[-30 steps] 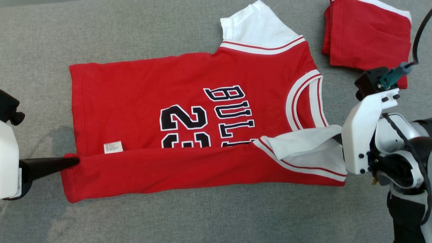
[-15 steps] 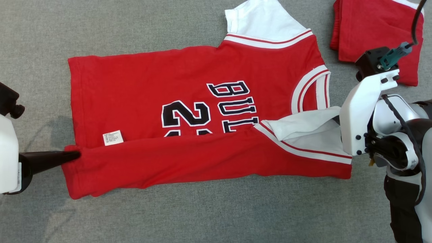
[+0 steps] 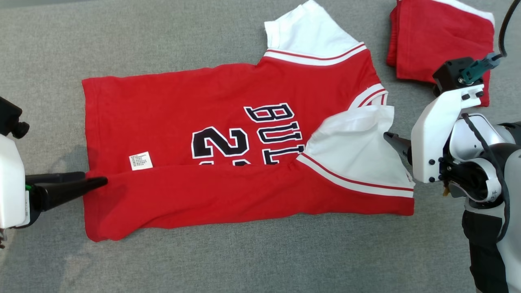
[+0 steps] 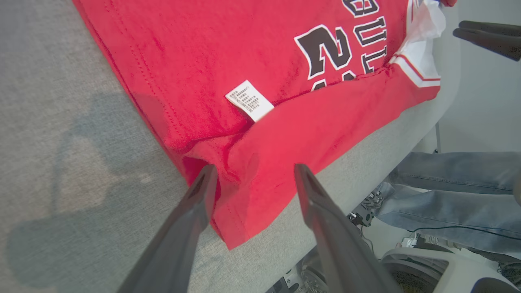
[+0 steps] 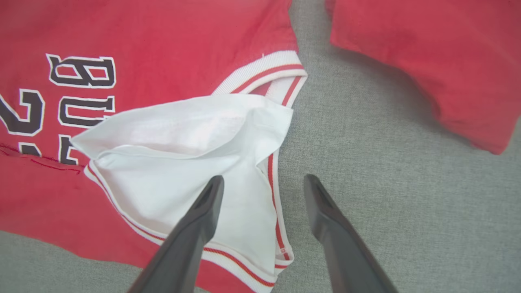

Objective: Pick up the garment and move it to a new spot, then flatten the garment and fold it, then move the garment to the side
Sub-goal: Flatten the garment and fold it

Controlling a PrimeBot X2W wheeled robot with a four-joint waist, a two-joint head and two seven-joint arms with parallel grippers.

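Jersey [image 3: 228, 122] is lying spread on the grey surface [image 3: 244, 264], stretching between the two grippers. One long edge is doubled over as a flap [image 3: 228, 199], covering the lower part of the lettering.

The left gripper [image 4: 254, 167] is standing with its fingers well apart, straddling the hem corner of that flap. Cloth is lying between the tips and nothing is being pinched. A white label [image 4: 249, 100] is sitting just ahead of it, at the flap's edge.

The right gripper [image 5: 263, 178] is likewise gaping wide and gripping nothing. One finger is hanging over the white sleeve [image 5: 175, 162], the other over bare surface just beside the trim. Whether any tip is touching cloth, I cannot tell. A red bundle [image 5: 427, 61] is lying ahead of this gripper and off to one side, apart from the jersey.

Judging by this, the first lengthwise fold is looking laid, and the far edge with the far sleeve [image 3: 309, 36] is waiting its turn. The fabric is looking light, thin and limp, so it is likely going to sag and crease wherever it is unsupported. The near sleeve is already puffing up loosely. I am judging the best holds to be the stitched hem corner at one end and the striped shoulder trim at the other, pinching the layers together and lifting both ends evenly.
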